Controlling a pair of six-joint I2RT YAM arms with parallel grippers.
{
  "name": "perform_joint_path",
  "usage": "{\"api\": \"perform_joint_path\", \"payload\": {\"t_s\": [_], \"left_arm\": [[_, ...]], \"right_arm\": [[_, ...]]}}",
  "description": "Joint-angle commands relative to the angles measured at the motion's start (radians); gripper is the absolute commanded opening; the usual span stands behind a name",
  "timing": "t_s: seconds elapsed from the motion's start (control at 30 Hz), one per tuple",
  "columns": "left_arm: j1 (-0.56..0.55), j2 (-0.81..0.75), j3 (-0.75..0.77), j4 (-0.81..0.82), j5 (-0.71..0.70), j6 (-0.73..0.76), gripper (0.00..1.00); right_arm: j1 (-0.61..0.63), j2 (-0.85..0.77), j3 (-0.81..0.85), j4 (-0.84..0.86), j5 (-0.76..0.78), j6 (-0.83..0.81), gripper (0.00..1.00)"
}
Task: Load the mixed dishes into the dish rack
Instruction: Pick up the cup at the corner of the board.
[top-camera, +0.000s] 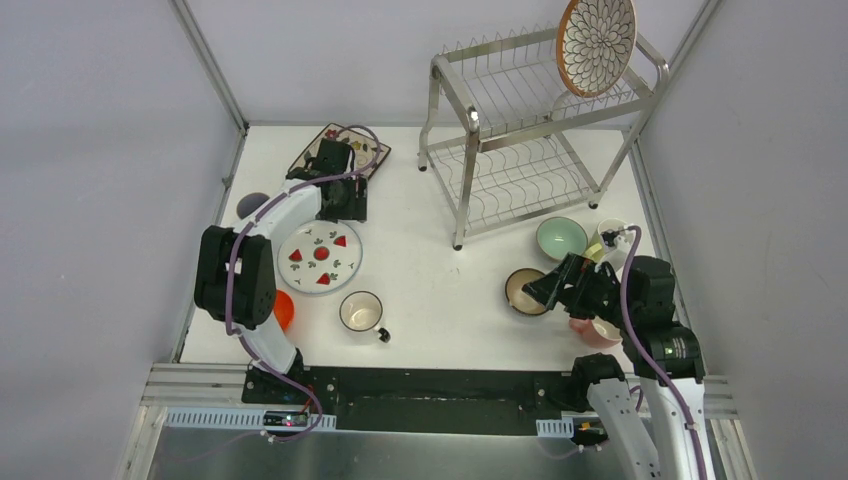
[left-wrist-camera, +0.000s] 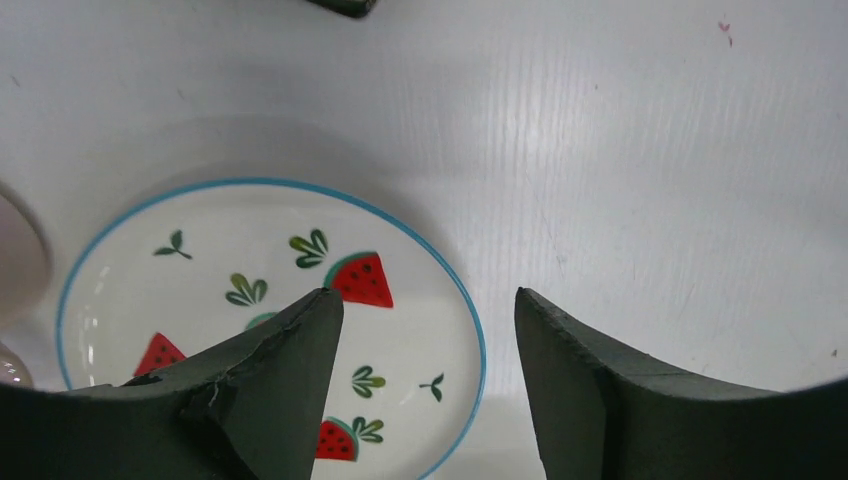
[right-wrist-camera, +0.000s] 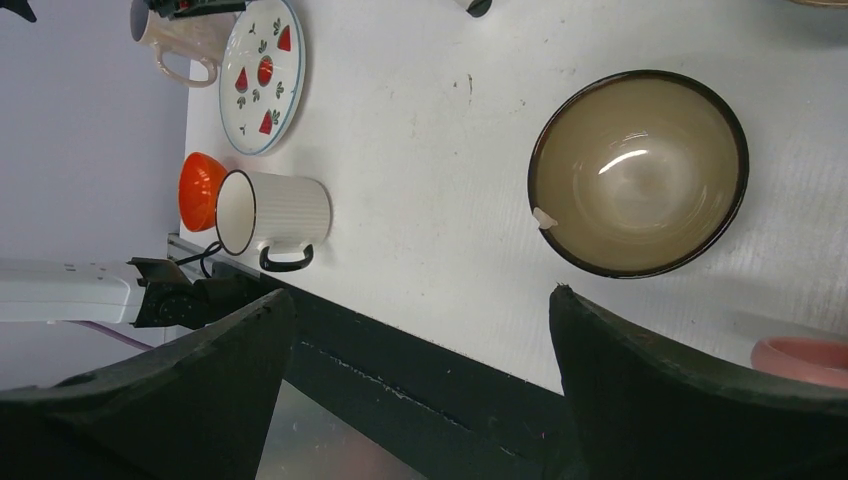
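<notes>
Silver tube and wire form the dish rack (top-camera: 530, 130) at the far right of the white table (top-camera: 430, 290). A round brown-rimmed petal-pattern plate (top-camera: 596, 42) stands on edge in its upper tier, while its lower shelf holds nothing. The rest of the dishes lie on the table. A square floral plate (top-camera: 338, 150) sits at the far left, partly hidden under the left arm. Nearer are a white watermelon plate (top-camera: 320, 256), an orange bowl (top-camera: 284, 309) at the left edge and a ribbed cream mug (top-camera: 361, 311). On the right, near the foot of the rack, are a mint bowl (top-camera: 561, 238), a pale cup (top-camera: 610, 235), a brown bowl (top-camera: 525, 291) and a pink cup (top-camera: 595, 330). The left gripper (left-wrist-camera: 430, 330) hangs over bare table just beside the watermelon plate's blue rim, its fingers (left-wrist-camera: 270, 380) spread apart with nothing between them. The right gripper (right-wrist-camera: 420, 310) hovers near the brown bowl with its jaws wide apart and empty; that bowl's dark rim shows a small pale mark on one side.
</notes>
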Motion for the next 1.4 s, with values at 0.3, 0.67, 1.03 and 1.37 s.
{"api": "perform_joint_path", "payload": {"t_s": [0.3,0.67,1.03,1.37], "left_arm": [[-0.007,-0.219,-0.079,-0.334,0.249,-0.116,0.63],[-0.072,-0.453,-0.121,-0.636,0.306,-0.109,0.63],[-0.123,-0.468,-0.223,-0.667,0.334,-0.154,0.61],[-0.132,-0.425,-0.302,-0.556,0.330,-0.206,0.59]], "right_arm": [[-0.003,0.004,-0.004,0.015,0.009,0.027,1.00],[-0.001,0.022,-0.008,0.021,0.002,0.024,1.00],[-0.001,0.022,-0.010,0.023,0.018,0.026,1.00],[-0.002,0.013,-0.012,0.024,0.018,0.029,1.00]]}}
